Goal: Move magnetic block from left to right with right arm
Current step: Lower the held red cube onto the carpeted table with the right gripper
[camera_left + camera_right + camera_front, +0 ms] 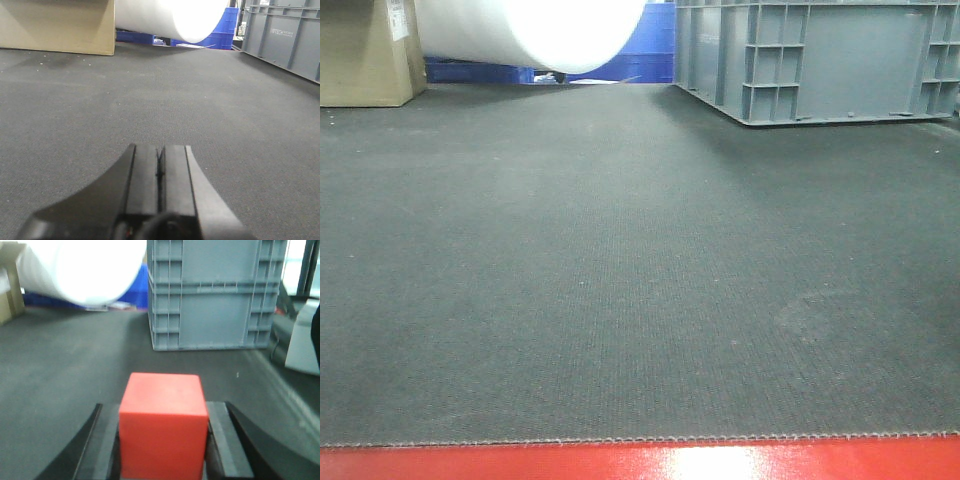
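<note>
One grey crate [820,60] backs the dark worktop [620,250] out front. At the left wrist we see left fingers [145,175] pressed together. At the right wrist, right fingers [227,440] clamp the magnetic block [163,430], upright, flat face toward us

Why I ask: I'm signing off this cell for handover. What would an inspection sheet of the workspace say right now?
Surface: dark grey mat, with a red table edge at the front.
Job's things: red cube gripped between the fingers in the right wrist view; whether it is lifted cannot be told.
Clutter: nothing seen.
Grippers: right gripper shut on the red cube; left gripper shut and empty, well above the mat.
Cables: nothing seen.
Surroundings: grey crate at the back right, white roll, cardboard box at the back left, blue crate behind.
</note>
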Motion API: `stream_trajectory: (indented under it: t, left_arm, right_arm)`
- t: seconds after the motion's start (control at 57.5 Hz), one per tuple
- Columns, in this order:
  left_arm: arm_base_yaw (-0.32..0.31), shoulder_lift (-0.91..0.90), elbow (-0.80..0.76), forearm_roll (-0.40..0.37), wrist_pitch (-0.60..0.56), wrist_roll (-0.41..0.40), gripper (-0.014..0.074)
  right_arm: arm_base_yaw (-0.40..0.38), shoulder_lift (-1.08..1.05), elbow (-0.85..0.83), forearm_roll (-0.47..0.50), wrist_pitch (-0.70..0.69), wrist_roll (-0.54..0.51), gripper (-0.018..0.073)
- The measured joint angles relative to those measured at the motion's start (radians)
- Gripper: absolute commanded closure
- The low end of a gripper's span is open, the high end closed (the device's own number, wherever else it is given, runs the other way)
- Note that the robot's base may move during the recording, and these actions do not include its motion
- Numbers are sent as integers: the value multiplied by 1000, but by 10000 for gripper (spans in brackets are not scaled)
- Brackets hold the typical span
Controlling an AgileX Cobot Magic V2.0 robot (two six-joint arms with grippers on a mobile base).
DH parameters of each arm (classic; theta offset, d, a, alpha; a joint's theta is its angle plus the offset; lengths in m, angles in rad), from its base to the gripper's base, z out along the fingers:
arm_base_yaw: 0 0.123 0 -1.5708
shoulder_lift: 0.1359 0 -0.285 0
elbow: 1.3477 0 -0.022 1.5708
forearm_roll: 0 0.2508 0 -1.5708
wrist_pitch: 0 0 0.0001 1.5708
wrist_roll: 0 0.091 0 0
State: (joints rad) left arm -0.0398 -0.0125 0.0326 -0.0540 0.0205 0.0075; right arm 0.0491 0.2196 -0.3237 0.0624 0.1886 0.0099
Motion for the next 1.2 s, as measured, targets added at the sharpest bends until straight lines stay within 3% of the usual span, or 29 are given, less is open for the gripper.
stream_trajectory:
  t: [0.313, 0.452, 0.887, 1.2]
  left_arm:
    - [0, 0, 0, 0, 0, 0, 722]
    - [0, 0, 0, 0, 0, 0, 722]
    - [0, 0, 0, 0, 0, 0, 722]
    - [0, 0, 0, 0, 0, 0, 722]
  right_arm:
    - [0, 338, -137, 0, 175, 0, 230]
    - [40, 513, -205, -16, 255, 41, 230]
    - [317, 1062, -543, -83, 535, 385, 230]
    - [475, 1392, -841, -85, 662, 528, 230]
